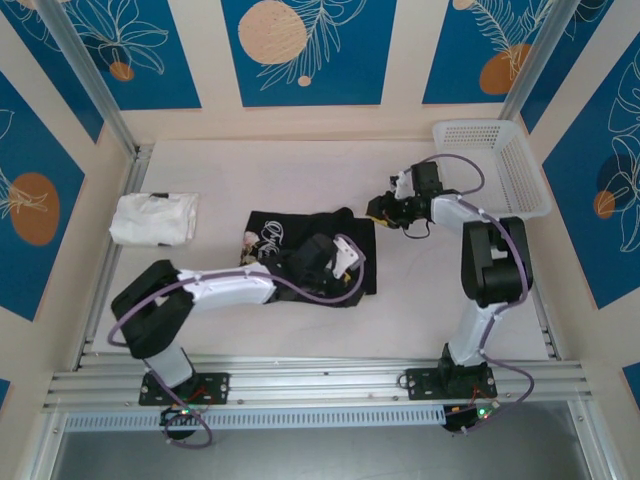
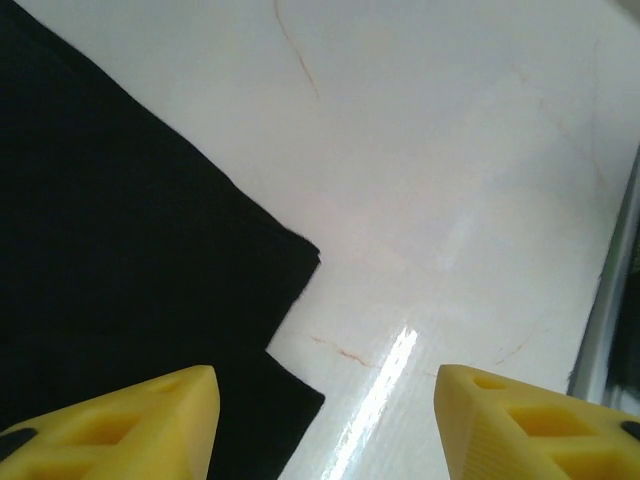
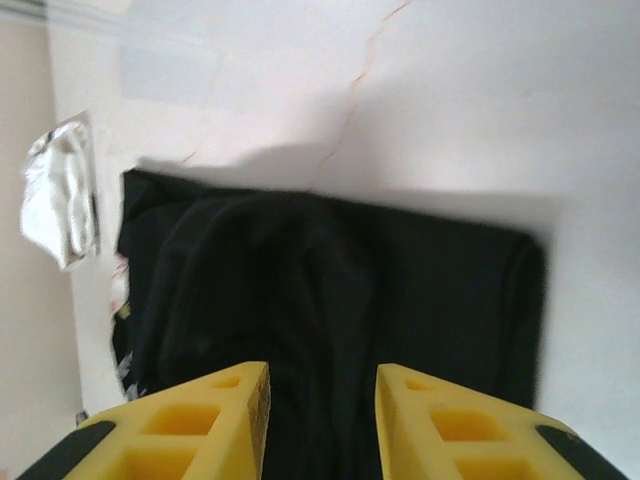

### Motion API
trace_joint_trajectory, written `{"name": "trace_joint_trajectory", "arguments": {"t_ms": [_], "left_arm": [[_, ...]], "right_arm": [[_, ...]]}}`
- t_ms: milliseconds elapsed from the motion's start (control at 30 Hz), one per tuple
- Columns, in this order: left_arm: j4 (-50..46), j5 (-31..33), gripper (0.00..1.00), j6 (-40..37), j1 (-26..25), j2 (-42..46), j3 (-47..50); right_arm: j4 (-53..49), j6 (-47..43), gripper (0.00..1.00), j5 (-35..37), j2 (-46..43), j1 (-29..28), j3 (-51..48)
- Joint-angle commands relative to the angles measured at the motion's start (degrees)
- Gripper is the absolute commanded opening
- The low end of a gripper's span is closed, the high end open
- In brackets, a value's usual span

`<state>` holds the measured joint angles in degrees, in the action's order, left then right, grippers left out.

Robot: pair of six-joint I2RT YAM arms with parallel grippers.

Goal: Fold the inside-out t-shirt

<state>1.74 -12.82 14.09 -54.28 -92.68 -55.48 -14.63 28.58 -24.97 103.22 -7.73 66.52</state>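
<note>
The inside-out t-shirt (image 1: 300,245) lies black and bunched in the middle of the table, with a bit of print showing at its left end. My left gripper (image 1: 350,268) hovers over the shirt's right part. In the left wrist view this gripper (image 2: 325,385) is open above a stepped corner of the t-shirt (image 2: 120,260) and bare table, with nothing between its fingers. My right gripper (image 1: 380,210) hangs just off the shirt's upper right corner. In the right wrist view it (image 3: 322,372) is open and empty, above the t-shirt (image 3: 330,280).
A white folded garment (image 1: 153,218) lies at the left of the table, also seen in the right wrist view (image 3: 62,195). A white plastic basket (image 1: 495,165) stands at the back right. Metal rails (image 1: 320,380) run along the table's near edge.
</note>
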Motion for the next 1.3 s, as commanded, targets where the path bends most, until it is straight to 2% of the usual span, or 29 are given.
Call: {"name": "trace_joint_trajectory", "arguments": {"t_ms": [0,167,300,433,533,600,667,733,867,1067,1267], "left_arm": [[-1.5,0.9,0.61,3.2,7.0,9.9,2.2],[-5.1,0.5,0.61,13.0,22.1,18.5,7.0],[-7.4,0.4,0.62,14.3,27.8,21.8,9.2],[-8.1,0.2,0.62,14.3,28.6,22.5,10.1],[-7.6,-0.7,0.62,14.5,28.6,21.6,11.0],[-7.5,-0.7,0.62,14.5,28.6,20.7,11.4],[-7.9,0.1,0.62,14.3,28.6,19.1,11.7],[-9.4,1.6,0.62,14.5,28.7,17.3,11.4],[-11.0,2.8,0.62,14.3,28.7,14.8,10.6],[-12.0,3.4,0.62,13.0,28.7,14.7,9.7],[-12.5,3.2,0.62,12.4,28.7,14.7,9.3]], "right_arm": [[2.4,-0.2,0.38,-3.3,-4.2,-4.6,-3.5],[6.3,2.1,0.45,1.6,-2.3,-10.7,-3.2],[6.0,1.9,0.50,4.7,2.4,-12.8,0.6],[3.8,-0.2,0.50,9.7,6.1,-14.5,3.8],[3.7,-1.1,0.50,10.2,7.6,-14.9,4.9],[3.7,-1.5,0.42,10.2,7.9,-15.3,5.3],[2.4,-2.1,0.24,11.6,7.2,-15.2,5.5],[1.0,-2.8,0.12,13.3,5.3,-14.7,5.0],[-2.8,-3.7,0.00,15.0,-0.7,-12.8,3.2],[-8.4,-4.0,0.00,14.7,-6.2,-10.1,2.6],[-11.0,-2.5,0.00,11.6,0.6,-5.4,5.6]]}}
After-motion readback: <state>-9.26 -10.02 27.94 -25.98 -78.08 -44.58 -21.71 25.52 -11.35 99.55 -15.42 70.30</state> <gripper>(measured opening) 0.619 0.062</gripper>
